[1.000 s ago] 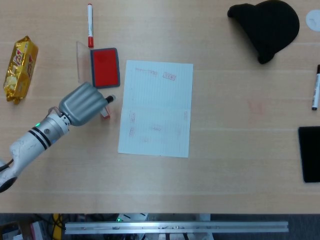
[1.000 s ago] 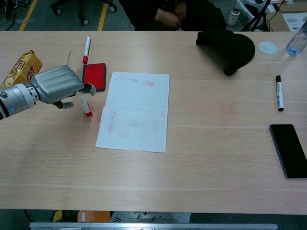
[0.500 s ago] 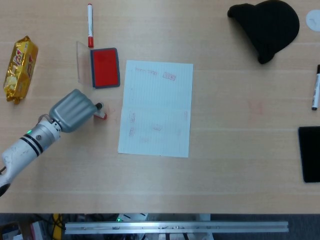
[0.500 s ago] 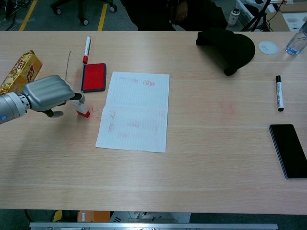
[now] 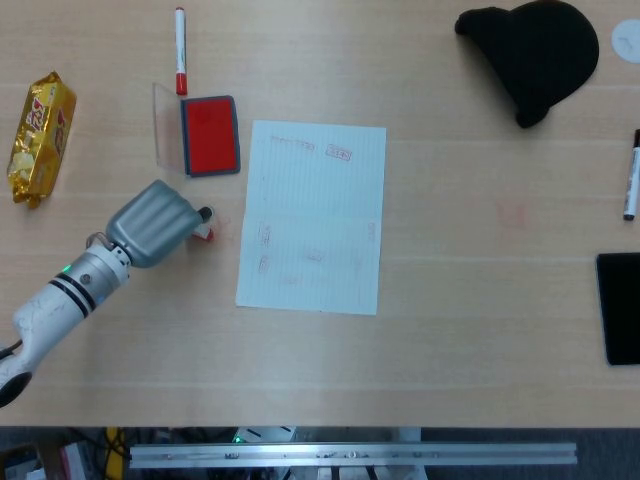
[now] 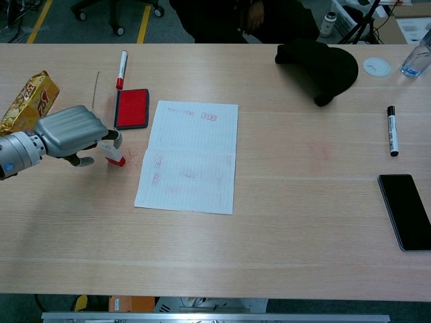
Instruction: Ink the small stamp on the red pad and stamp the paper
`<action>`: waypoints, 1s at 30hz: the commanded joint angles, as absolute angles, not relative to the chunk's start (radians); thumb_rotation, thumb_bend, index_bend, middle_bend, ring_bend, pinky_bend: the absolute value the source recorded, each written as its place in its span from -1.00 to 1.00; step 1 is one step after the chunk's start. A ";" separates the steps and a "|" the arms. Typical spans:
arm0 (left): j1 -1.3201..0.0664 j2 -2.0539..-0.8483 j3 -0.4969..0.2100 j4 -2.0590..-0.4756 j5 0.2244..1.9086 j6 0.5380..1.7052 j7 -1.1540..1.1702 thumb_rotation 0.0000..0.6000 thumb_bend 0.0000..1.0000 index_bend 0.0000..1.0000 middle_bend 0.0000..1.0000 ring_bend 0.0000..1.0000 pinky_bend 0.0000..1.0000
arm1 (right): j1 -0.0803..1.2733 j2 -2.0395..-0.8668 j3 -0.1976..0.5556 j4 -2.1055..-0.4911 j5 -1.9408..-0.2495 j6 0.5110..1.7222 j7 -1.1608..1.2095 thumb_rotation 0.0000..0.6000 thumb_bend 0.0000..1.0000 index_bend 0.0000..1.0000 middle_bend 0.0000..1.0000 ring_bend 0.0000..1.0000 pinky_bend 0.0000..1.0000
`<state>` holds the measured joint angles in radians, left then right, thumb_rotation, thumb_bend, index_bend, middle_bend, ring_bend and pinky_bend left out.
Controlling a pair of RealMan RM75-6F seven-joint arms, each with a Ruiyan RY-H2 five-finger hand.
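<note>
The small stamp (image 5: 204, 232) is a white stick with a red end, and it leans on the table just left of the paper (image 5: 315, 215). My left hand (image 5: 152, 224) is curled over its top and pinches it with the fingertips; the chest view shows the same hand (image 6: 70, 132) and stamp (image 6: 114, 156). The open red ink pad (image 5: 210, 135) lies a little beyond the hand, by the paper's top left corner. Several faint red prints mark the paper (image 6: 192, 155). My right hand shows in neither view.
A clear lid (image 5: 165, 125) stands beside the pad, with a red marker (image 5: 181, 50) behind it. A yellow snack pack (image 5: 40, 135) lies far left. A black hat (image 5: 535, 55), black marker (image 5: 631, 175), phone (image 5: 620, 305) and water bottle (image 6: 416, 57) sit on the right.
My left hand drew back from beside the ink pad toward the near left with the stamp, then edged slightly right. The stamp's red end now rests on the table left of the paper.
</note>
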<state>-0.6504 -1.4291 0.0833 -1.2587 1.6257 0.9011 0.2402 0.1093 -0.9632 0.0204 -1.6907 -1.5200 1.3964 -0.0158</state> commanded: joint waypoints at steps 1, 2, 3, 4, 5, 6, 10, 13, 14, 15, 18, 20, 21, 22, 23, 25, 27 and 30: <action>-0.653 -1.426 0.083 -1.279 1.615 0.891 0.261 1.00 -0.53 -0.27 1.00 1.00 1.00 | 0.107 -0.963 0.020 -1.688 -1.519 1.398 -0.012 1.00 -0.89 -0.40 -0.25 -0.32 -0.04; -0.652 -1.424 0.084 -1.285 1.612 0.889 0.269 1.00 -0.53 -0.27 1.00 1.00 1.00 | 0.107 -0.962 0.019 -1.687 -1.519 1.398 -0.011 1.00 -0.89 -0.40 -0.25 -0.32 -0.04; -0.652 -1.423 0.084 -1.290 1.610 0.888 0.276 1.00 -0.53 -0.27 1.00 1.00 1.00 | 0.106 -0.963 0.019 -1.685 -1.520 1.398 -0.010 1.00 -0.89 -0.40 -0.25 -0.32 -0.04; -0.650 -1.420 0.085 -1.297 1.607 0.888 0.284 1.00 -0.53 -0.27 1.00 1.00 1.00 | 0.106 -0.963 0.019 -1.684 -1.520 1.399 -0.008 1.00 -0.89 -0.40 -0.25 -0.32 -0.04; -0.649 -1.419 0.086 -1.302 1.604 0.888 0.290 1.00 -0.53 -0.27 1.00 1.00 1.00 | 0.105 -0.963 0.018 -1.683 -1.521 1.399 -0.007 1.00 -0.89 -0.40 -0.25 -0.32 -0.04; -0.647 -1.416 0.088 -1.308 1.602 0.889 0.296 1.00 -0.53 -0.27 1.00 1.00 1.00 | 0.105 -0.964 0.018 -1.682 -1.521 1.399 -0.005 1.00 -0.89 -0.40 -0.25 -0.32 -0.04; -0.643 -1.404 0.091 -1.325 1.590 0.886 0.319 1.00 -0.53 -0.27 1.00 1.00 1.00 | 0.105 -0.965 0.018 -1.678 -1.524 1.400 -0.001 1.00 -0.89 -0.40 -0.25 -0.32 -0.04; -0.638 -1.393 0.093 -1.337 1.578 0.883 0.332 1.00 -0.53 -0.27 1.00 1.00 1.00 | 0.103 -0.965 0.017 -1.676 -1.525 1.402 0.002 1.00 -0.89 -0.40 -0.25 -0.32 -0.04; -0.637 -1.392 0.093 -1.339 1.575 0.884 0.334 1.00 -0.53 -0.27 1.00 1.00 1.00 | 0.102 -0.965 0.017 -1.675 -1.526 1.403 0.003 1.00 -0.89 -0.40 -0.25 -0.32 -0.04; -0.634 -1.391 0.093 -1.341 1.572 0.887 0.335 1.00 -0.53 -0.27 1.00 1.00 1.00 | 0.102 -0.966 0.017 -1.674 -1.526 1.404 0.004 1.00 -0.89 -0.40 -0.25 -0.32 -0.04; -0.629 -1.395 0.092 -1.339 1.572 0.899 0.334 1.00 -0.53 -0.24 1.00 1.00 1.00 | 0.101 -0.966 0.016 -1.673 -1.527 1.404 0.006 1.00 -0.89 -0.40 -0.25 -0.32 -0.04; -0.626 -1.403 0.088 -1.334 1.571 0.908 0.335 1.00 -0.53 -0.21 1.00 1.00 1.00 | 0.099 -0.965 0.015 -1.672 -1.530 1.407 0.009 1.00 -0.89 -0.40 -0.25 -0.32 -0.04; -0.625 -1.408 0.086 -1.331 1.570 0.912 0.335 1.00 -0.53 -0.19 1.00 1.00 1.00 | 0.099 -0.965 0.015 -1.672 -1.531 1.409 0.009 1.00 -0.89 -0.40 -0.25 -0.32 -0.04; -0.624 -1.415 0.083 -1.326 1.569 0.916 0.335 1.00 -0.53 -0.17 1.00 1.00 1.00 | 0.098 -0.963 0.015 -1.672 -1.531 1.411 0.011 1.00 -0.89 -0.40 -0.25 -0.32 -0.04; -0.623 -1.422 0.082 -1.321 1.568 0.920 0.336 1.00 -0.53 -0.15 1.00 1.00 1.00 | 0.097 -0.963 0.015 -1.672 -1.531 1.412 0.012 1.00 -0.89 -0.40 -0.25 -0.32 -0.04; -0.620 -1.436 0.078 -1.309 1.565 0.925 0.340 1.00 -0.53 -0.12 1.00 1.00 1.00 | 0.095 -0.961 0.015 -1.671 -1.531 1.413 0.014 1.00 -0.89 -0.40 -0.25 -0.32 -0.04; -0.620 -1.447 0.077 -1.301 1.563 0.925 0.346 1.00 -0.53 -0.10 1.00 1.00 1.00 | 0.093 -0.960 0.014 -1.670 -1.531 1.415 0.016 1.00 -0.89 -0.40 -0.25 -0.32 -0.04; -0.619 -1.462 0.075 -1.285 1.561 0.928 0.356 1.00 -0.53 -0.08 1.00 1.00 1.00 | 0.091 -0.959 0.014 -1.669 -1.531 1.416 0.019 1.00 -0.89 -0.40 -0.25 -0.32 -0.04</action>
